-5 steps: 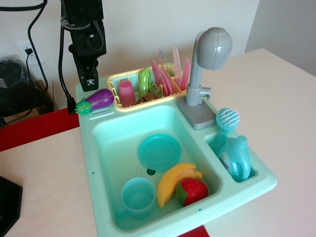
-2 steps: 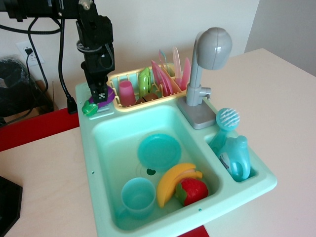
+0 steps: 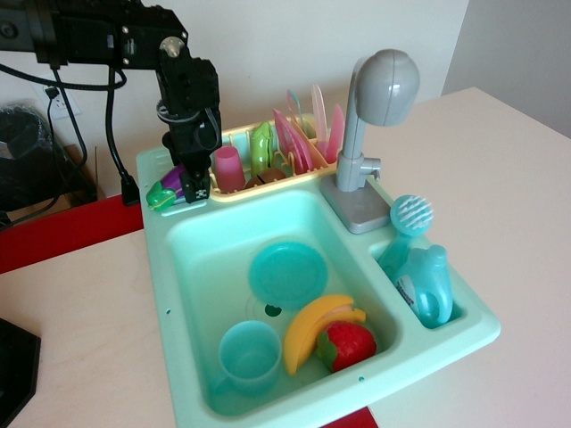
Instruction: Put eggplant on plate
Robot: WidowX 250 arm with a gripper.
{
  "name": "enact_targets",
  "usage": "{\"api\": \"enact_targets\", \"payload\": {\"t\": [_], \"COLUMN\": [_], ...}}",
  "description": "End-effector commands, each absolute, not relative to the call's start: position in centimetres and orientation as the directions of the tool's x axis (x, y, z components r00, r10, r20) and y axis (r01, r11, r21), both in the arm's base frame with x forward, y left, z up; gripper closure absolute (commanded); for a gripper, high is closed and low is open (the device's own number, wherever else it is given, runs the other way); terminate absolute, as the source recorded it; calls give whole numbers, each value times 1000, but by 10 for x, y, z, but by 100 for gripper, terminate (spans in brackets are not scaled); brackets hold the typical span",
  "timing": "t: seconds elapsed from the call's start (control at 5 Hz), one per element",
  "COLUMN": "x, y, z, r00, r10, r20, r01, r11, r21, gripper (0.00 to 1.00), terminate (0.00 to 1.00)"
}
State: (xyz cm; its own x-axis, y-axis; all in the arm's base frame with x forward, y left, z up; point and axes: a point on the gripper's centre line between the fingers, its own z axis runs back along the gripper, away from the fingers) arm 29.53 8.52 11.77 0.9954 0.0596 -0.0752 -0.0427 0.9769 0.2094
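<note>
Between the fingers: eggplant point(image 3: 168, 189), on sink ledge | gripper point(image 3: 191, 183) seems clamped on its body | likely light, stiff, slippery; grip mid-body | plate point(image 3: 286, 273) below, in basin

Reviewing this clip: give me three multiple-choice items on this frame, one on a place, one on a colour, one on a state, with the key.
1. Where is the eggplant?
A. on the sink's back-left rim
B. on the plate
C. in the cup

2. What colour is the plate in the sink basin?
A. pink
B. teal
C. yellow

3. What is the tool doing?
A. hanging over the faucet
B. down at the eggplant
C. holding the banana

Key: 1 A, its green cap lies on the rim beside the dish rack; 2 B, it matches the cup; 3 B, the tool covers the eggplant's purple end, though the grip is unclear.
</note>
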Motion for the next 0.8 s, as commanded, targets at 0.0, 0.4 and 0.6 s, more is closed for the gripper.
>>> {"api": "enact_targets", "payload": {"t": [0.0,0.4,0.6], "x": [296,340,361], "y": [88,28,4], "z": [116,141,145], "r00": [996,984,972], "r10": [89,-172,-225], "r20": [-21,55,68], "r01": [-79,142,191], "r11": [949,925,925], "r21": [305,352,327], "gripper": [100,100,100], "terminate": [0,0,0]}}
